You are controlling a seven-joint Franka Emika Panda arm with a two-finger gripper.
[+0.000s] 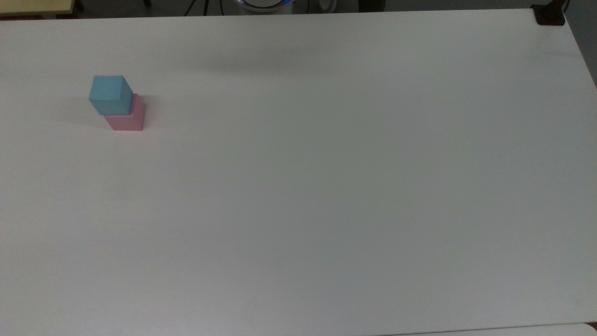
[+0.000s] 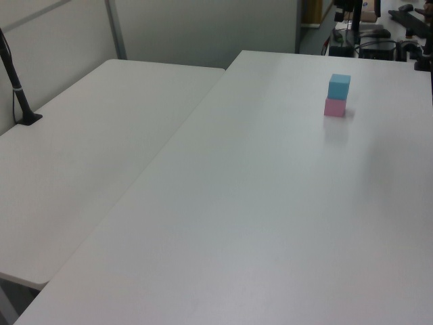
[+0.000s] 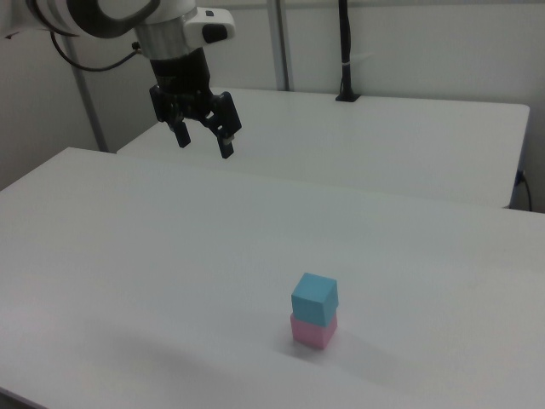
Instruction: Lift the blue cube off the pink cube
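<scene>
The blue cube (image 1: 111, 94) sits on top of the pink cube (image 1: 128, 119), turned slightly so its edges do not line up with those below. The stack stands on the white table (image 1: 326, 186), near the top view's left and toward the far edge. In the right view the gripper (image 3: 204, 145) hangs high above the table with its fingers spread and empty, well apart from the cubes.

Table in front of me: white table (image 1: 326, 186), matte, softly and evenly lit.
Second table: another white table (image 2: 81, 156) butted against it in the left view.
Wall: plain pale wall (image 3: 426, 51) behind.
Post: black post (image 3: 345, 51) standing on the second table.
</scene>
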